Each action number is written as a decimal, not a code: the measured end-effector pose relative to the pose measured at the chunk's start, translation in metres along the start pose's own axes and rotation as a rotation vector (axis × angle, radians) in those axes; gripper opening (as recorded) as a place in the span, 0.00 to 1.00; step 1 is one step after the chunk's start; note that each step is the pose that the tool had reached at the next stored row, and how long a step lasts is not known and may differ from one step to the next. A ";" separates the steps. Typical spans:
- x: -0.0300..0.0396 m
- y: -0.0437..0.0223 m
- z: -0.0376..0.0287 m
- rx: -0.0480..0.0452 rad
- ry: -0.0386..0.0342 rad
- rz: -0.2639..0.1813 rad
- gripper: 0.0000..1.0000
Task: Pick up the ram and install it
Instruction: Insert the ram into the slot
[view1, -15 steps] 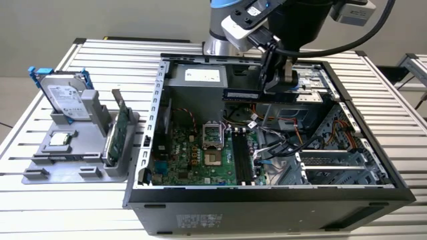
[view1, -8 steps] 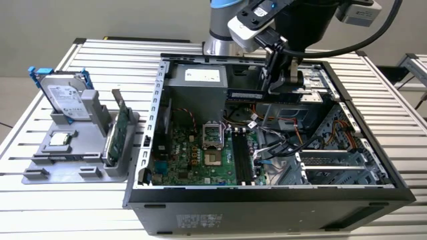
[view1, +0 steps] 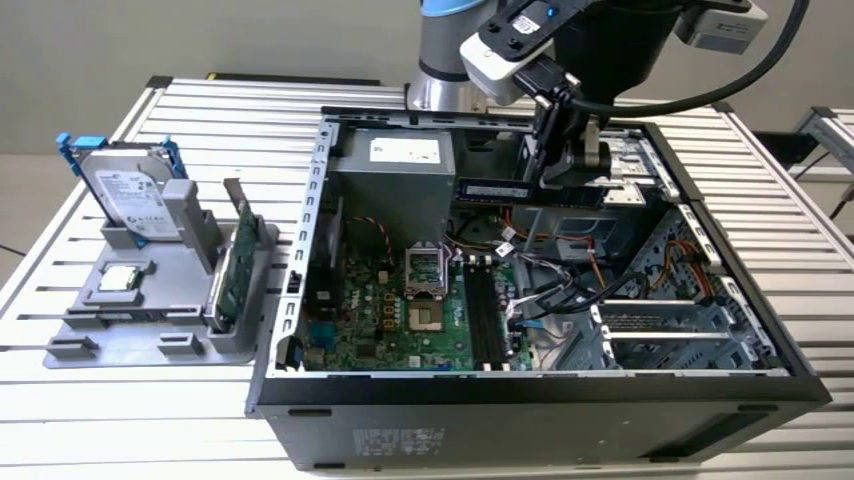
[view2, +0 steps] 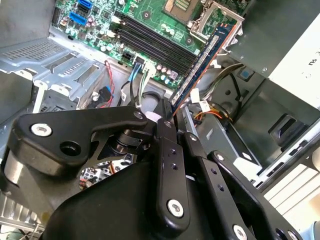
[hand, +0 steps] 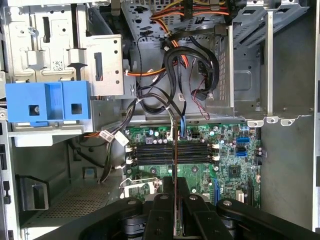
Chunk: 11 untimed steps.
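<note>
ram (view1: 497, 190): one stick, upper middle of the exterior view
gripper (view1: 558, 176): one
hard drive (view1: 134, 192): one, at the exterior view's left
expansion card (view1: 238, 268): one
holder tray (view1: 134, 338): one
computer case (view1: 534, 405): one
memory slots (hand: 150, 152): four

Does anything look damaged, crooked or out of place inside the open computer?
Nothing stands out. The ram is clamped in the gripper above the motherboard, not yet in a slot. Loose cables hang near the board, but none looks broken.
</note>
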<state>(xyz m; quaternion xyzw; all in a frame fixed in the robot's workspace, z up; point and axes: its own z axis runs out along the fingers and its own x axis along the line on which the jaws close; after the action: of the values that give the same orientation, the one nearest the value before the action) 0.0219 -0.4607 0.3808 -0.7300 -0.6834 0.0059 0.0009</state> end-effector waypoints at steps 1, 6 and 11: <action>0.0000 0.0000 0.0000 0.0000 0.0000 0.000 0.00; 0.0000 0.0001 0.0000 0.0000 0.0000 0.000 0.00; 0.0000 0.0001 0.0000 0.0000 0.0000 0.005 0.00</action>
<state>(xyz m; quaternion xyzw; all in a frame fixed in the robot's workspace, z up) 0.0219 -0.4607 0.3808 -0.7319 -0.6814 0.0059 0.0009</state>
